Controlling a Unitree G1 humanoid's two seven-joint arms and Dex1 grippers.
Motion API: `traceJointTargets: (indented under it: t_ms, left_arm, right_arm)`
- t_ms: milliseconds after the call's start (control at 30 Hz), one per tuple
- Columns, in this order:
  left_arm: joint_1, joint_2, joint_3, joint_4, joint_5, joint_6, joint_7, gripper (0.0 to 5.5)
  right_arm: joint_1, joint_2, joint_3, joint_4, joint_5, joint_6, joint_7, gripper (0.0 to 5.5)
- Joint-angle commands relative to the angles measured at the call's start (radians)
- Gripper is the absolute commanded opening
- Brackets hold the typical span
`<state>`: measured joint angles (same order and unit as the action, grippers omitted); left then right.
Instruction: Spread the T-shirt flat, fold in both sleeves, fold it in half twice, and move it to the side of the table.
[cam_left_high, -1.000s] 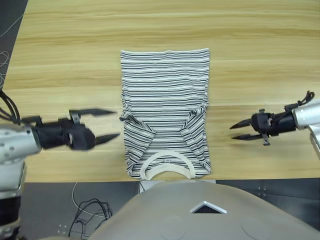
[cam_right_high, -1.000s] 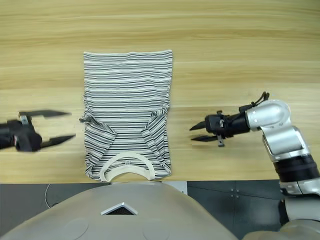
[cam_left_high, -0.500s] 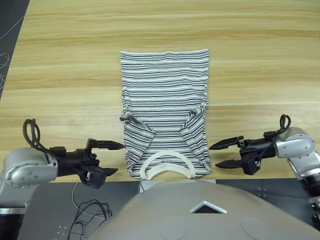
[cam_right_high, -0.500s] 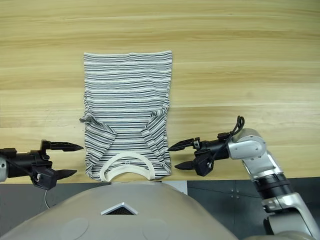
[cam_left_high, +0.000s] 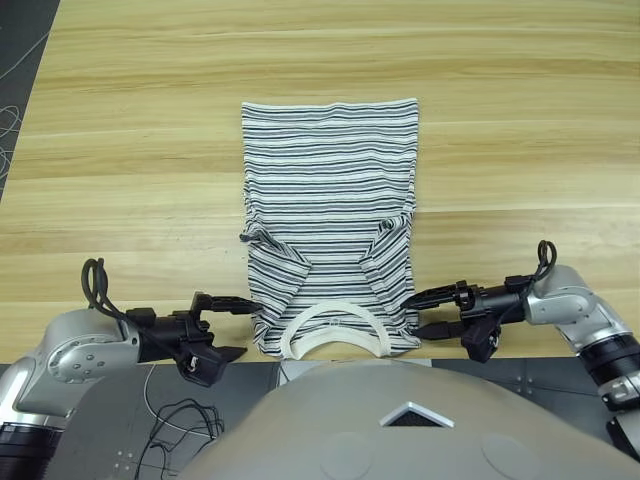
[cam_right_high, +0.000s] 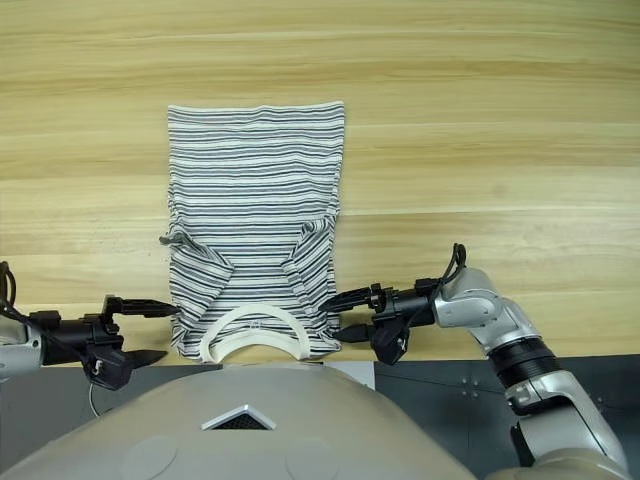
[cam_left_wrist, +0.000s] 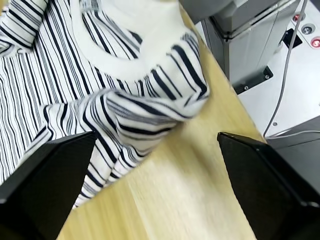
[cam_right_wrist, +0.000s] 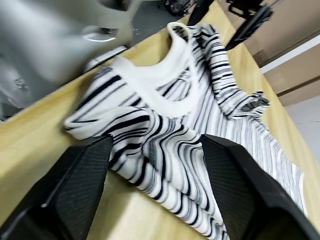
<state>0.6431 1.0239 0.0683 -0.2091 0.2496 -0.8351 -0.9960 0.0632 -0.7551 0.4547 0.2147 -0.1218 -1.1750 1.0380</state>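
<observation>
A black-and-white striped T-shirt (cam_left_high: 330, 190) lies flat on the wooden table (cam_left_high: 520, 120), both sleeves folded in, its white collar (cam_left_high: 332, 335) at the near edge. My left gripper (cam_left_high: 238, 326) is open at the shirt's near left corner, one finger by the shoulder edge. My right gripper (cam_left_high: 422, 313) is open at the near right corner, fingers straddling the shoulder edge. In the left wrist view the shoulder fabric (cam_left_wrist: 150, 107) lies between the dark fingers (cam_left_wrist: 45, 185). In the right wrist view the striped shoulder (cam_right_wrist: 135, 135) sits between the fingers (cam_right_wrist: 80, 190).
The table's near edge runs just below the collar, with a dark floor and cables (cam_left_high: 180, 415) beyond it at the lower left. Bare wood stretches to both sides of the shirt and behind it.
Both grippers have come in and toward the near edge, from well apart beside the shirt's middle to its two near shoulder corners. The shirt has not moved.
</observation>
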Motion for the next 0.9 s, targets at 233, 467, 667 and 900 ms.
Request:
traceJointTargets:
  t_ms: [233,467,667,900]
  left_arm:
    - [-0.028,0.016,-0.101,0.014,0.055,0.014,0.052,4.49]
    - [-0.026,0.029,-0.125,0.022,0.068,0.018,0.085,4.49]
    - [-0.026,0.045,-0.143,0.025,0.071,0.025,0.106,4.49]
    - [-0.031,0.055,-0.155,0.038,0.077,0.024,0.130,4.49]
  right_arm:
    - [-0.053,-0.111,0.010,0.011,0.083,0.012,-0.067,3.24]
    - [-0.072,-0.181,0.040,0.060,0.080,0.008,-0.045,3.24]
    - [-0.043,-0.218,0.112,0.067,0.081,0.035,-0.001,3.24]
    - [-0.024,-0.192,0.128,0.036,0.040,0.047,-0.032,3.24]
